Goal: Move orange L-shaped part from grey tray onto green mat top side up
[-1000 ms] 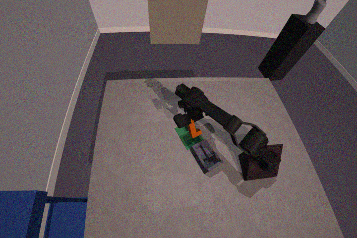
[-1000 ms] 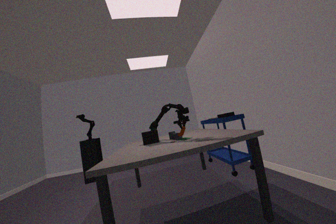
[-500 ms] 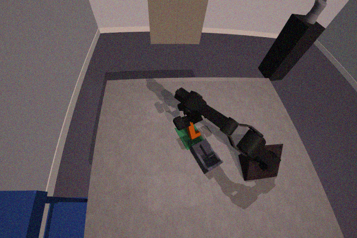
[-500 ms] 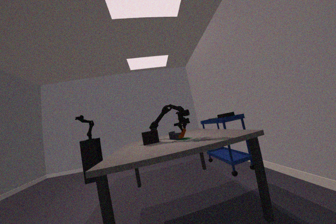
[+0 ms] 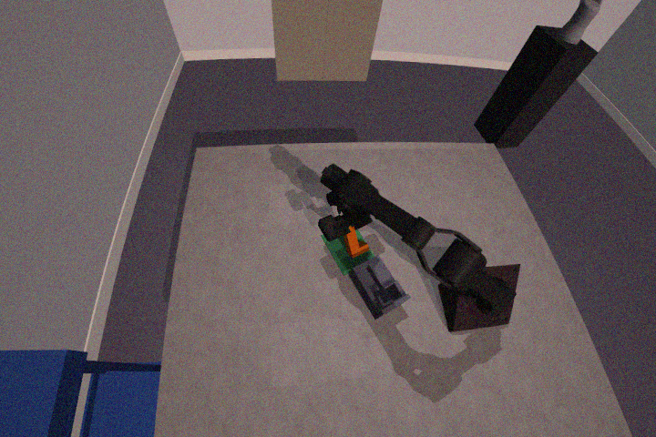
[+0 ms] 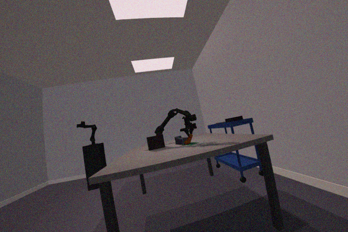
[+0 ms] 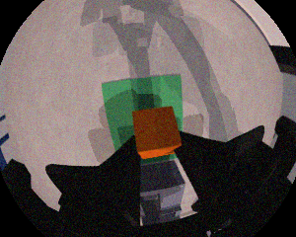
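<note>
The orange L-shaped part (image 5: 352, 243) (image 6: 189, 139) (image 7: 157, 129) is out of the pocket and held steeply tilted over the green mat (image 5: 337, 253) (image 7: 173, 89). My gripper (image 5: 350, 228) (image 6: 190, 135) (image 7: 153, 136) is shut on its upper end. The L-shaped end hangs lowest, on the tray side, close to the mat; whether it touches cannot be told. The grey tray (image 5: 385, 269) (image 6: 179, 140) (image 7: 163, 173) stands right beside the mat, its pocket empty. In the wrist view the held end hides the rest of the part.
The arm's base block (image 5: 481, 299) (image 6: 155, 142) stands on the table (image 5: 267, 334) (image 6: 152, 160), to the tray's right in the top view. A blue cart (image 5: 24, 383) (image 6: 230, 123) and a dark pedestal (image 5: 538, 82) (image 6: 94, 158) stand off the table.
</note>
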Action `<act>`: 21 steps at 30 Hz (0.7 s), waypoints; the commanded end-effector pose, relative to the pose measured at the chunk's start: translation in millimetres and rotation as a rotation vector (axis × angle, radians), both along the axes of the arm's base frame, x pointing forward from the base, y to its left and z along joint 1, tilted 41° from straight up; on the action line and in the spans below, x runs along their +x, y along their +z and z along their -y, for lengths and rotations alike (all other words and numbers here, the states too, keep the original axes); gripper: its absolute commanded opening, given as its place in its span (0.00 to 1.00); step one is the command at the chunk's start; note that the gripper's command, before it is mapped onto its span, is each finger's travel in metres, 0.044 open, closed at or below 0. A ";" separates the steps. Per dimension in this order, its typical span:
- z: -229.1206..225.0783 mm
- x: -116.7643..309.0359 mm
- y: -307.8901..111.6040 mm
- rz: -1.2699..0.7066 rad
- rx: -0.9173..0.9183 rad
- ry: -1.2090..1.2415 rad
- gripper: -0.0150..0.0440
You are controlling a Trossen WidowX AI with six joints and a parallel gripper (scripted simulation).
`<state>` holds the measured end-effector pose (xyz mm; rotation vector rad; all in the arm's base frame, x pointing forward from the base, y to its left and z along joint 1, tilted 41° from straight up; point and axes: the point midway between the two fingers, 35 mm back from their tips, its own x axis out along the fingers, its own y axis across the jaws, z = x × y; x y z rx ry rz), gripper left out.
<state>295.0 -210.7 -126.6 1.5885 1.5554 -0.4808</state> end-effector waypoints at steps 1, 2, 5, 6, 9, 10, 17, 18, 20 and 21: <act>-1.1 -0.2 -0.4 -0.004 0.004 -0.006 0.25; -1.1 -0.2 -0.4 -0.004 0.004 -0.006 0.25; -1.1 -0.2 -0.4 -0.004 0.004 -0.006 0.25; -1.1 -0.2 -0.4 -0.004 0.004 -0.006 0.25; -1.1 -0.2 -0.4 -0.004 0.004 -0.006 0.25; -1.1 -0.2 -0.4 -0.004 0.004 -0.006 0.25; -0.5 -0.3 -0.3 -0.001 0.001 0.000 0.52; -0.5 -0.3 -0.3 -0.001 0.001 0.000 0.57; -0.5 -0.3 -0.3 -0.001 0.001 0.000 0.65; 1.5 -0.5 1.7 -0.001 0.001 0.000 0.70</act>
